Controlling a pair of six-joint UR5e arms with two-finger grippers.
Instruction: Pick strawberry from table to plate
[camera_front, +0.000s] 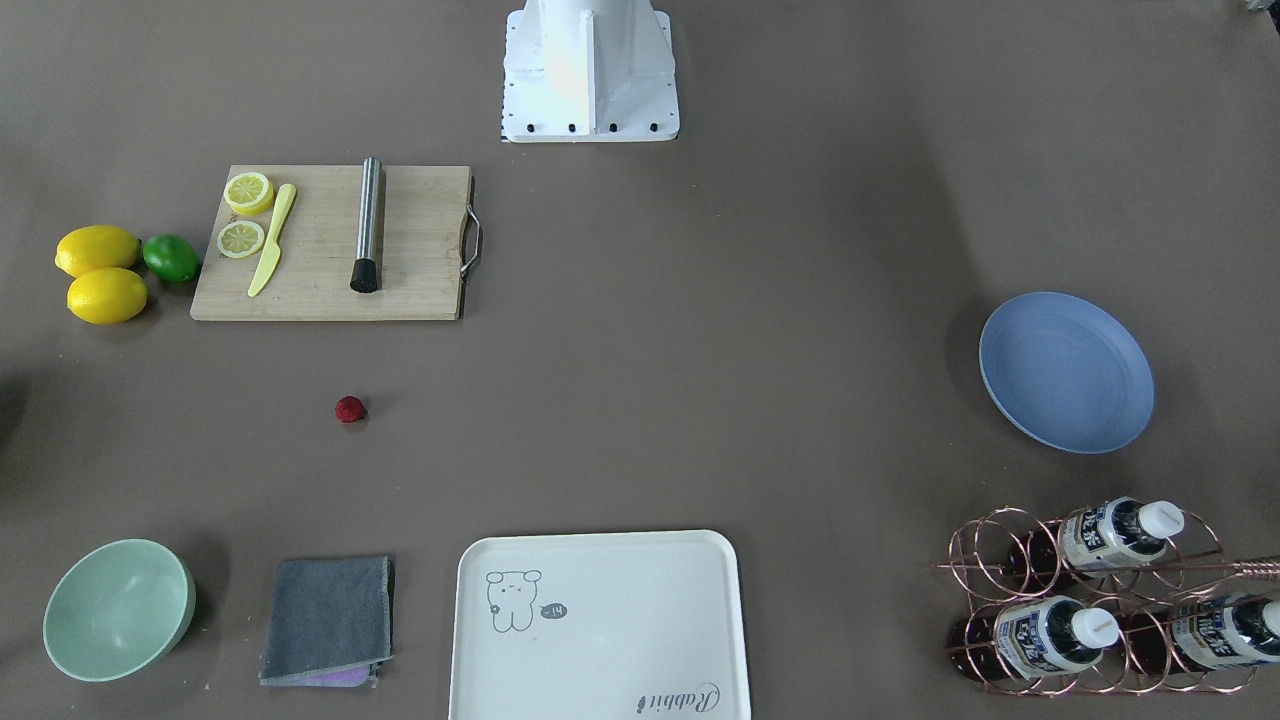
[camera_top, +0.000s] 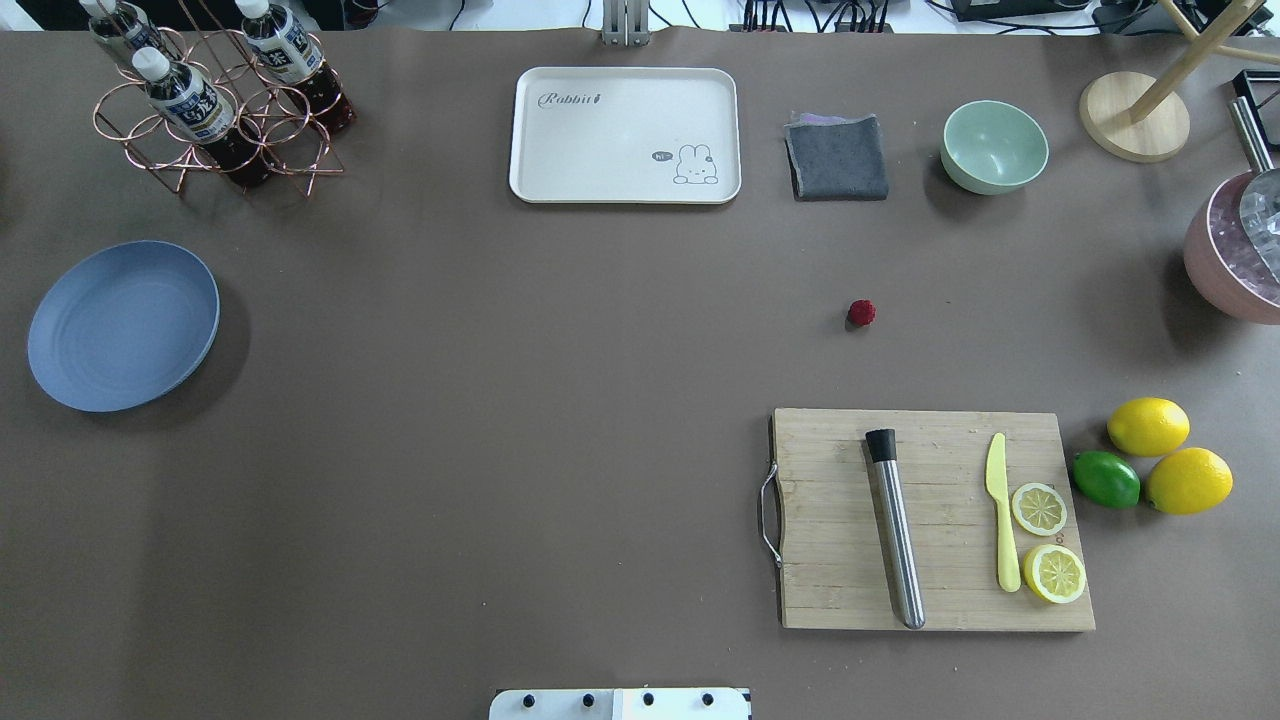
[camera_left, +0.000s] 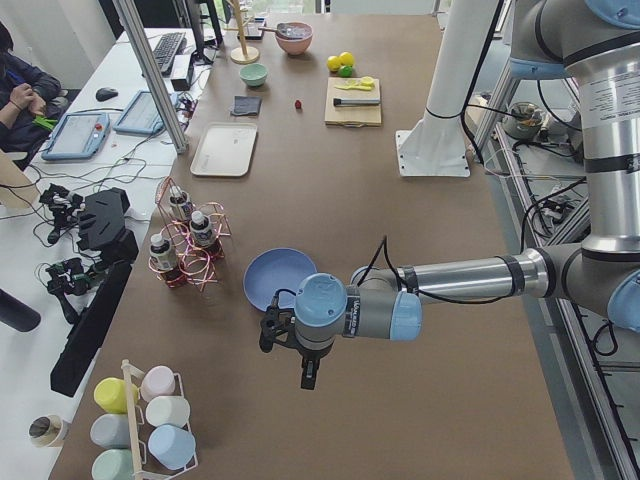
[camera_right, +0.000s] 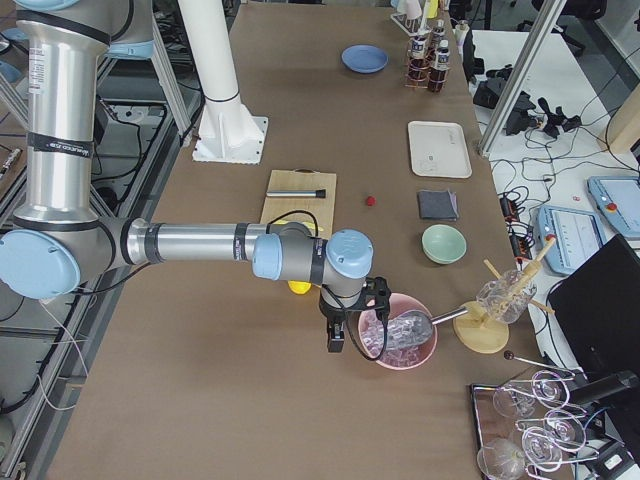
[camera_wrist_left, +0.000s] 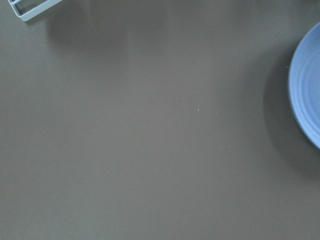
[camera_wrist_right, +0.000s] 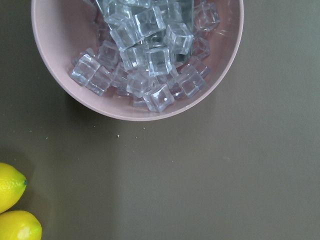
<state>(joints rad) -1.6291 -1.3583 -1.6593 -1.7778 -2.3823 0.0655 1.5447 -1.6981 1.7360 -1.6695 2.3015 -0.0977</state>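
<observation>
- Nothing is done yet: the strawberry (camera_top: 861, 313) lies untouched on the table (camera_top: 500, 450), just past the cutting board (camera_top: 930, 520)
- The plate (camera_top: 122, 325) is bare, well apart from the cutting board
- The left gripper (camera_left: 306, 372) hangs far from the board, near the plate; the right gripper (camera_right: 335, 340) hangs by the ice bowl (camera_wrist_right: 150, 114)
- You cannot tell if either claw is released or clenched
- Reach, grasp, carry and release are all left, by my judgement
</observation>
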